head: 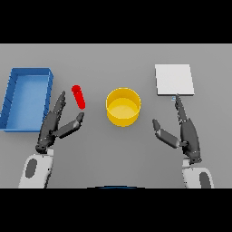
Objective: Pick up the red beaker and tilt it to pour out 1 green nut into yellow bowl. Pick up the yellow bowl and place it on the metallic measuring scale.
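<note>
Head view: L hand (53, 128) is hovering above the grey table (113, 154), fingers straight and apart, thumb splayed, gripping nothing. The red beaker (79, 96) is sitting just past its thumb tip, a bit to the inside, not touching. The blue tray (27, 97) is lying beyond and outward of that hand. R hand (183, 131) is idling w/ fingers straight and spread, also empty. The metallic measuring scale (174, 79) is lying right past its fingertips; can't tell if they're touching it. The yellow bowl (123, 106) is standing between both hands, forward of them. No green nut is showing in the bowl.

Looks like the first step is only starting: reaching for the beaker. Next, L hand needs to be moving fwd and slightly inward, then closing round the beaker before tilting it over the bowl.
</note>
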